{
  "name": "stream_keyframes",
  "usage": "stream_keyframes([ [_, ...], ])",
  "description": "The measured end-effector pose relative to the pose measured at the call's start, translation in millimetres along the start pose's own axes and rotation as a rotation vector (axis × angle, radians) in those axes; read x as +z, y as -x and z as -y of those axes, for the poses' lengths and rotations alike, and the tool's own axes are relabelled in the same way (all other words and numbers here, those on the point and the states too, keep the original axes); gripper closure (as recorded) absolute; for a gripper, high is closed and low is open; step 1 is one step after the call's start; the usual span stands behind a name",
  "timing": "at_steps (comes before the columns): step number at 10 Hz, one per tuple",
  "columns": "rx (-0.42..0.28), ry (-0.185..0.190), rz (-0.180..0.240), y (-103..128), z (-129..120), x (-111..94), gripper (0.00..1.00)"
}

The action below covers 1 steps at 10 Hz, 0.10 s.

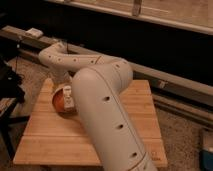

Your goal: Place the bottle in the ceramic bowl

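The orange ceramic bowl (57, 103) sits at the left of the wooden table (142, 107), partly hidden by my white arm. The whitish bottle (68, 96) with a yellowish label stands roughly upright over the bowl's right part. I cannot tell whether it rests in the bowl or is held. My gripper (65, 86) hangs from the wrist straight above the bowl, at the bottle's top, and is mostly hidden by the arm. The arm's big upper link (107, 115) crosses the middle of the table.
A dark stand (7, 85) is close to the table's left edge. A long metal rail (170, 82) runs behind the table, with a small white box (34, 32) on it. A blue and white object (206, 150) lies on the floor at the right.
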Motion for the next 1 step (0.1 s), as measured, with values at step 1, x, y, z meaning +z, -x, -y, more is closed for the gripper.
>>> stream_keyframes([
  [1,0.002,0.000,0.001,0.2,1.1,-0.4,0.20],
])
